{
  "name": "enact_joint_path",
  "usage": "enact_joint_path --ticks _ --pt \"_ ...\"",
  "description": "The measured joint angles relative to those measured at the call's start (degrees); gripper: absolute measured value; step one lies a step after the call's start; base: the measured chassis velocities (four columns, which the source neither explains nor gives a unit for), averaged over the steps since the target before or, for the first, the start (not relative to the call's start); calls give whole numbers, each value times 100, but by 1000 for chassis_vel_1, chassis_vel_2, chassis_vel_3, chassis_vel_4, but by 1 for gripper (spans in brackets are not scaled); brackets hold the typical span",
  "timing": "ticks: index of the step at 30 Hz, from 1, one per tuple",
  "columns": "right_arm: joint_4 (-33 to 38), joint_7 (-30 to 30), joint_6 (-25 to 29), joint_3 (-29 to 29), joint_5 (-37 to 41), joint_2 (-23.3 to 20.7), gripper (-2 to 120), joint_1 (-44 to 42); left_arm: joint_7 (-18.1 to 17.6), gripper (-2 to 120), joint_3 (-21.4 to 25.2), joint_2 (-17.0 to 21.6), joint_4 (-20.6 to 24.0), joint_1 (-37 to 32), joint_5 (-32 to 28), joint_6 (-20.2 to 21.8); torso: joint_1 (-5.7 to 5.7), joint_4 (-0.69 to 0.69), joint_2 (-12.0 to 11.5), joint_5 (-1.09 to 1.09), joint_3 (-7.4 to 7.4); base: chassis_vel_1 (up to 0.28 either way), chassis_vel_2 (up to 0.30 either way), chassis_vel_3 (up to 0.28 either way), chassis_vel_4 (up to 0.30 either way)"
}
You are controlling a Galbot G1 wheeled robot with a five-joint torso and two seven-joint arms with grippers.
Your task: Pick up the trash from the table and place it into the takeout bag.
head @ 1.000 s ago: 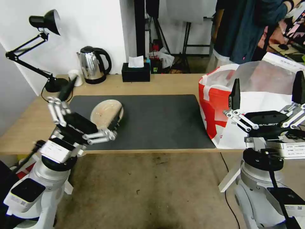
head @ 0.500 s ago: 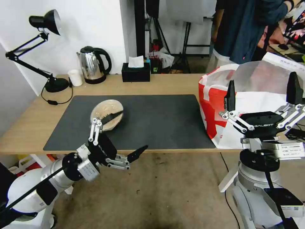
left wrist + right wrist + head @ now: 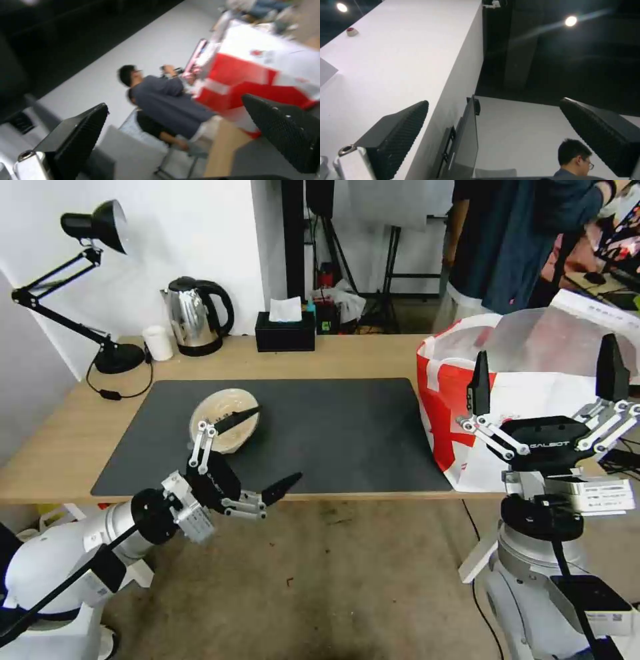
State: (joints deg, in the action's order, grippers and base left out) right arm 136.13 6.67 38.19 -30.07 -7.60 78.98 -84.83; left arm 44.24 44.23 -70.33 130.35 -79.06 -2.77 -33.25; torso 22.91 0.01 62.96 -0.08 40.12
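Lowered and drawn back since a second ago, the left end effector (image 3: pixel 259 452) now hangs at the surface's (image 3: pixel 60 440) front edge, fingers spread wide and empty, one tip over the shallow beige bowl (image 3: pixel 223 428) resting on the black mat (image 3: pixel 333 433). Upright and wide open, the right end effector (image 3: pixel 543 370) holds nothing beside the takeout bag (image 3: pixel 453 407).
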Motion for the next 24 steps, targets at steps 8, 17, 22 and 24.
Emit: enact_joint_path --ticks 8,17,22,24 --pt "28 0 0 47 -101 24 100 -47 -1636 100 -1072 340 -254 667 716 300 0 -2 0 1 0 0 0 0 0" --pt "66 0 -48 54 -221 67 100 -125 -1679 100 -1291 483 -551 1044 637 302 0 -1 0 0 0 0 0 0 0" --pt "52 -1 -51 78 -269 104 100 -121 -1506 100 -1137 560 -465 875 458 245 -1 -1 0 0 0 0 0 0 0" --pt "42 -1 -51 105 -297 123 100 -135 -1284 100 -918 621 -306 646 235 179 -1 0 0 0 0 0 0 0 0"
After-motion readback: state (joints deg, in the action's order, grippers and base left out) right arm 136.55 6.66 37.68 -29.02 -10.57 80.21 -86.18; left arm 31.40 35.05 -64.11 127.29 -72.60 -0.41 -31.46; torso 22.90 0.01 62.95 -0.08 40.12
